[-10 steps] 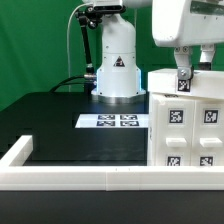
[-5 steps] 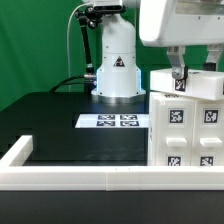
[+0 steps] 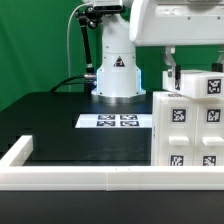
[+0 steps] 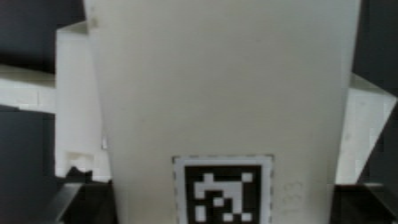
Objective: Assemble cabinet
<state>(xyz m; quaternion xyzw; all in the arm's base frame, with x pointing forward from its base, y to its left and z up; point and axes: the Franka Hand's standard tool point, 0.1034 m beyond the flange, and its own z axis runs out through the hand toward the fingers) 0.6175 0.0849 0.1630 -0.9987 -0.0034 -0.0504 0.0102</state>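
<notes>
The cabinet (image 3: 190, 125) is the big white block with several square tags at the exterior view's right, near the front rim. My gripper (image 3: 170, 72) comes down onto its upper left part and is shut on it. In the wrist view a long white tagged panel of the cabinet (image 4: 214, 90) fills the picture between my dark fingers (image 4: 71, 195), with my gripper (image 4: 217, 196) closed across it. More white parts of the cabinet show behind the panel on both sides. The fingertips are mostly hidden.
The marker board (image 3: 115, 121) lies flat on the black table left of the cabinet. The white robot base (image 3: 115, 62) stands behind it. A long low white rim (image 3: 90, 176) frames the table's front and left sides.
My gripper has turned almost in place. The cabinet has turned with it: its left edge has shifted right and a tag on its upper part now shows further right.
</notes>
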